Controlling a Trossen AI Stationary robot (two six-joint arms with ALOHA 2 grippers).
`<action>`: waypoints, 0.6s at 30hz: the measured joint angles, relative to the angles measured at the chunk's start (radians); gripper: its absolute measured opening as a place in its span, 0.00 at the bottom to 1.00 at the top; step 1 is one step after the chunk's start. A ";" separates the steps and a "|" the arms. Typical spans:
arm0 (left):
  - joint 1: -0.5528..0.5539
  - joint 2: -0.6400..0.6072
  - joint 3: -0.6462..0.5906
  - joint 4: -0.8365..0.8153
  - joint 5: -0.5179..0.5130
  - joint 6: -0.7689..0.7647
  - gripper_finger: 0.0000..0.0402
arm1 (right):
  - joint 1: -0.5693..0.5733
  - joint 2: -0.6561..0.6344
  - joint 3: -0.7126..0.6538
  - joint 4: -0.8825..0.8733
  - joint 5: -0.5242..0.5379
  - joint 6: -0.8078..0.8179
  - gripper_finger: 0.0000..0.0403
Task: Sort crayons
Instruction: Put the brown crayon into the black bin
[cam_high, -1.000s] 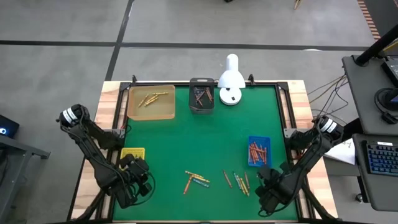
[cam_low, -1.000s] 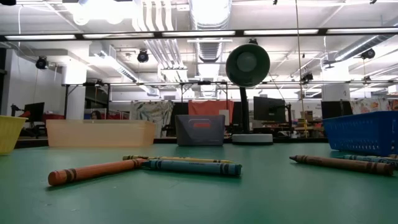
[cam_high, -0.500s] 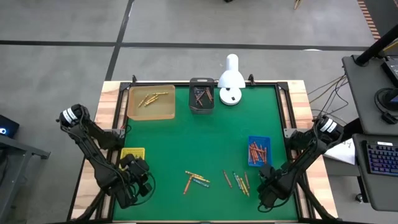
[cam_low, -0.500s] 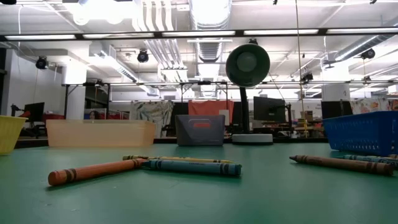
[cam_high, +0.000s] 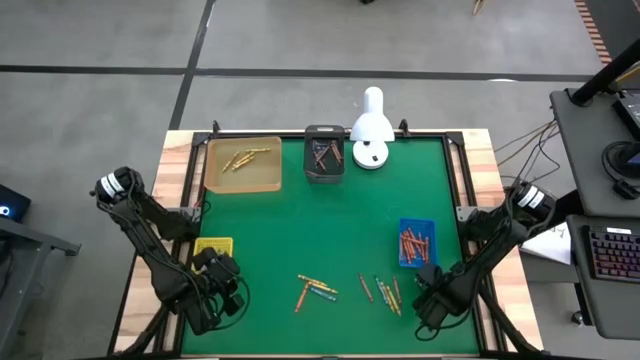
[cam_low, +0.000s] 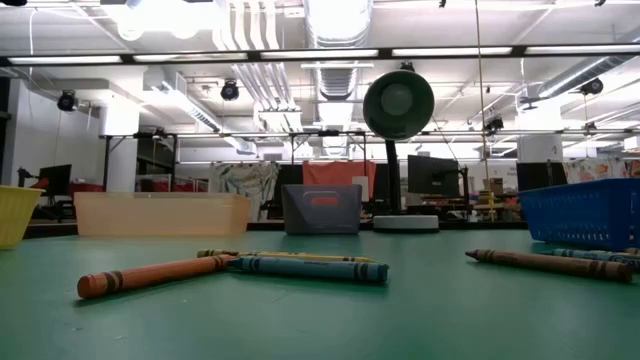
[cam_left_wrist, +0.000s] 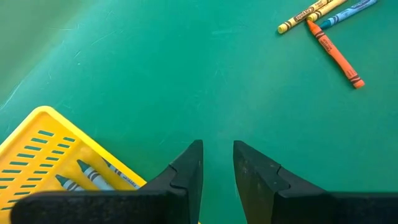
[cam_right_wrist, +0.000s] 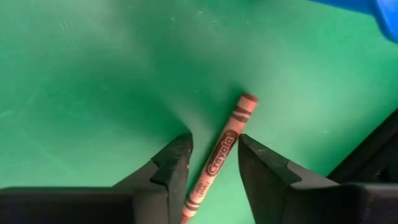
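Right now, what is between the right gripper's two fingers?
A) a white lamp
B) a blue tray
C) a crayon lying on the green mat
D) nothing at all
C: in the right wrist view, a reddish-brown crayon lies on the green mat in the gap of the open right gripper.

Left gripper (cam_left_wrist: 217, 163) parked low at near-left corner, jaws slightly parted; right gripper (cam_right_wrist: 213, 163) lowered near-right, jaws apart.
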 joint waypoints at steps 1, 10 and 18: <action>0.000 0.000 0.000 0.000 0.000 0.000 0.18 | 0.001 0.001 -0.005 0.007 0.002 0.008 0.30; 0.000 -0.002 0.000 0.008 0.000 0.027 0.18 | 0.003 0.002 -0.018 0.024 0.006 0.013 0.04; -0.001 -0.049 0.000 0.010 -0.016 0.042 0.18 | 0.006 -0.070 0.005 -0.003 0.004 -0.059 0.03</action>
